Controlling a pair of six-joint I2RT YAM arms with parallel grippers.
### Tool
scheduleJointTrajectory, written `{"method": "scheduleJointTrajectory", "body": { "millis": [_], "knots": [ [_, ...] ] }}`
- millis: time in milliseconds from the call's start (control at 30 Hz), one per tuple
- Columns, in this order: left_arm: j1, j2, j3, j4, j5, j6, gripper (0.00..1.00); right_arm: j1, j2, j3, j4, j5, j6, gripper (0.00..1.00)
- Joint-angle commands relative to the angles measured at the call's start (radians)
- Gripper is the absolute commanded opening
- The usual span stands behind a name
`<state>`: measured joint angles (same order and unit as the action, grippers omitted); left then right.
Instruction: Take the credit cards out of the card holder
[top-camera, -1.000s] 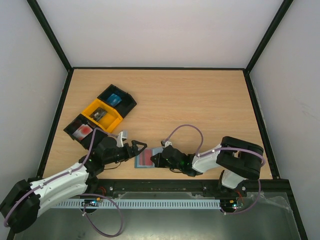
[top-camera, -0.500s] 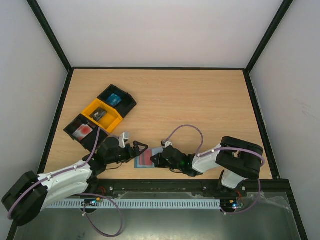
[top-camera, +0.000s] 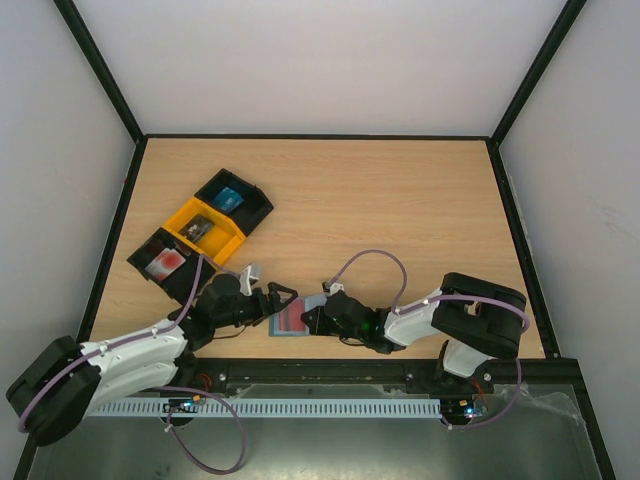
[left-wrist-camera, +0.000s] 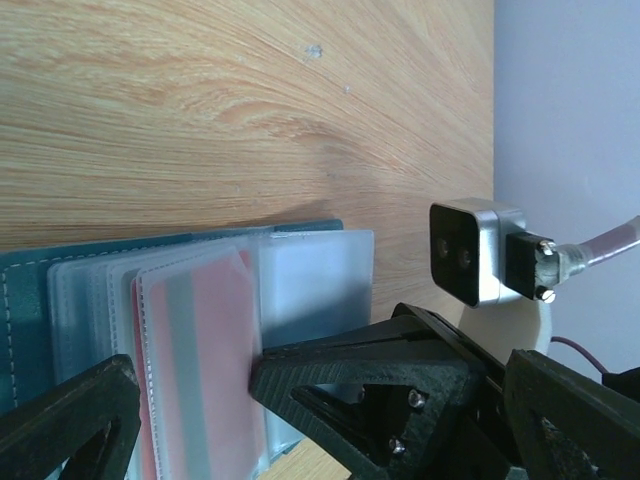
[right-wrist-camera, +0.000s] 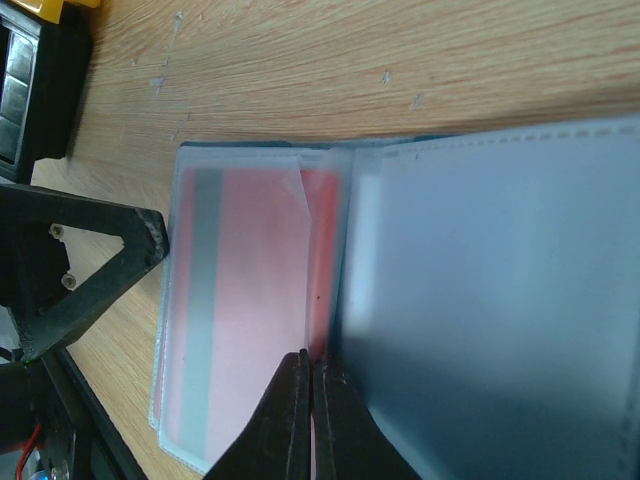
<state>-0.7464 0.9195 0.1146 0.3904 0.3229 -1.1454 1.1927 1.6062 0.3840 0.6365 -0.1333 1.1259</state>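
Well, on the left side of the wooden table (top-camera: 400, 200) is a row of trays (top-camera: 178, 216), two black and one yellow. They are well apart from the arms' tips.

Next comes the left gripper (top-camera: 274, 305). Its two black fingers (left-wrist-camera: 60, 420) are spread as wide as they go, and nothing is in them. It hangs low over the table, just beside the left edge of the card holder (top-camera: 290, 322). In the left wrist view one finger is at each bottom corner, with the card holder between them.

The card holder lies open and flat near the front edge of the table, between the two grippers. It has a blue-green cover and clear plastic pockets inside. One credit card (right-wrist-camera: 255, 290) is tucked in a clear pocket on the left half. It looks pink-red with a grey stripe down it. It is not out yet. No other card can be made out.

On the right, the right gripper (right-wrist-camera: 308, 358) has its two fingers squeezed tight together. The tips sit at the middle fold of the card holder, touching it, right by the edge of the pink-red card. A big, blurry clear pocket leaf stands up on the right of the fingers. You cannot tell if the tips have a thin leaf pinched between them.
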Motion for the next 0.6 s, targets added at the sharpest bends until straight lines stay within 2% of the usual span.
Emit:
{"method": "scheduleJointTrajectory", "body": {
  "millis": [0,567],
  "knots": [
    [-0.009,0.029,-0.008,0.030,-0.004,0.006,1.00,0.010,0.027,-0.020,-0.042,0.001,-0.001,0.02],
    [-0.020,0.112,0.002,0.077,0.010,0.013,1.00,0.010,0.047,-0.020,-0.022,-0.017,0.004,0.02]
  ]
}}
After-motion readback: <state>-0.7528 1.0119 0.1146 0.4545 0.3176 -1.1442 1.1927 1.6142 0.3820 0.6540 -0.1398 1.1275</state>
